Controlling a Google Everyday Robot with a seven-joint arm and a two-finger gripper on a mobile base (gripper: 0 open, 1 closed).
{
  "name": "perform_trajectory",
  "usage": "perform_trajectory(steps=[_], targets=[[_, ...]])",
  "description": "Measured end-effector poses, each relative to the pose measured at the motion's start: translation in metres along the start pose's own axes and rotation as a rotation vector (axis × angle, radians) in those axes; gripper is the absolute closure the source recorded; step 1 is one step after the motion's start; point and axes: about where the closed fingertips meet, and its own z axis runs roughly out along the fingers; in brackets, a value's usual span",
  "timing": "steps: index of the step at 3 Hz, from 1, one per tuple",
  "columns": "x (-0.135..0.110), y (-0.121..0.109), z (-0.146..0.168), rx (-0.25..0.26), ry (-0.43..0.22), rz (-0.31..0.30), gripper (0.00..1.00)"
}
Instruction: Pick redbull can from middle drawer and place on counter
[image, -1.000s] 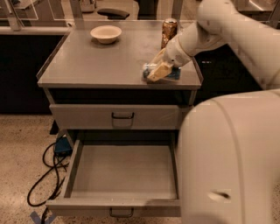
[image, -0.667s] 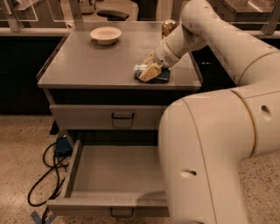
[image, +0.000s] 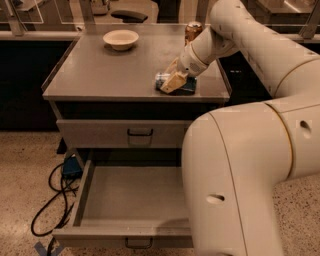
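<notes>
The redbull can (image: 189, 87), silver with blue patches, lies on its side at the front right of the grey counter (image: 110, 70). My gripper (image: 171, 82) reaches down from the right and is opening around the can, its tan fingers (image: 170, 83) across the can's left end. The can rests on or just above the counter top. The middle drawer (image: 135, 197) is pulled open below, and its flat floor shows nothing in it.
A pale bowl (image: 120, 38) sits at the counter's back left. A gold-brown can (image: 193, 29) stands at the back right, behind my wrist. The upper drawer (image: 122, 133) is closed. A black cable and blue box (image: 70, 167) lie on the floor at left. My white arm covers the right side.
My gripper has moved left along the counter's front right with the can in it, and my arm now fills more of the right side.
</notes>
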Motion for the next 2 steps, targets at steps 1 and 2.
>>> perform_trajectory(steps=[1,2], targets=[[0.0,0.0,0.0,0.0,0.0,0.0,0.34],[0.0,0.0,0.0001,0.0,0.0,0.0,0.11]])
